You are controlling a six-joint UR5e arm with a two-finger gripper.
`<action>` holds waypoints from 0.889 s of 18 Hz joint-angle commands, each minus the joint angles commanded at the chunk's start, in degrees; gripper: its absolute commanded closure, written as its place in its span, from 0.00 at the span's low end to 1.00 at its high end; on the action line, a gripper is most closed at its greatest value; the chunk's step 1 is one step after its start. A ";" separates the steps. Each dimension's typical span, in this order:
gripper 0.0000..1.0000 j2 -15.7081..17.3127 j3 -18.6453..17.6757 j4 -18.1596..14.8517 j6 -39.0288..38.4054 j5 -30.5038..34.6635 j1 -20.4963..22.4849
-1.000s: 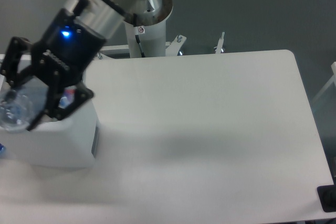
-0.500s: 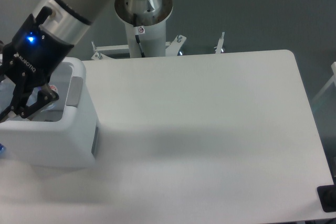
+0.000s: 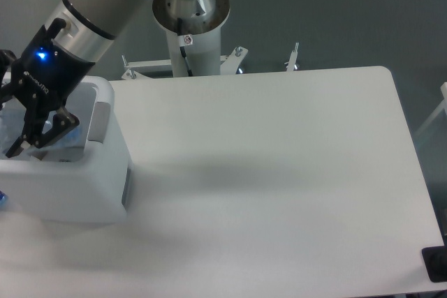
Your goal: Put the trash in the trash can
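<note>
Your gripper (image 3: 31,134) hangs over the open mouth of the trash can (image 3: 91,193) at the left edge of the table (image 3: 279,172), its black fingers (image 3: 59,127) pointing down into the opening. One finger shows plainly; the other runs off toward the frame edge, so you cannot tell from here whether the jaws are spread or closed, or whether anything sits between them. Below the fingers, inside the can, there is a pale, glassy blur that may be the clear trash, the bottle or the bag, but it is too indistinct to name.

Judging by this, you are at the drop step: the hand is where a release belongs. What the next move calls for is confirming that the fingers are free of plastic, then lifting straight up so the tips clear the can's rim and its grey handle patch (image 3: 100,122) without tipping the bin.

Around you, the tabletop to the right shows no loose trash. A small blue spot (image 3: 3,200) sits at the far left edge beside the can; what it is cannot be made out. The arm's white base post (image 3: 192,40) stands behind the table, well apart from the can.
</note>
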 joint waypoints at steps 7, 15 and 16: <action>0.00 -0.35 0.00 -0.17 0.00 0.09 1.22; 0.00 -0.88 -0.44 -0.26 0.18 0.26 16.85; 0.00 -2.18 -0.79 -0.18 0.26 0.26 20.27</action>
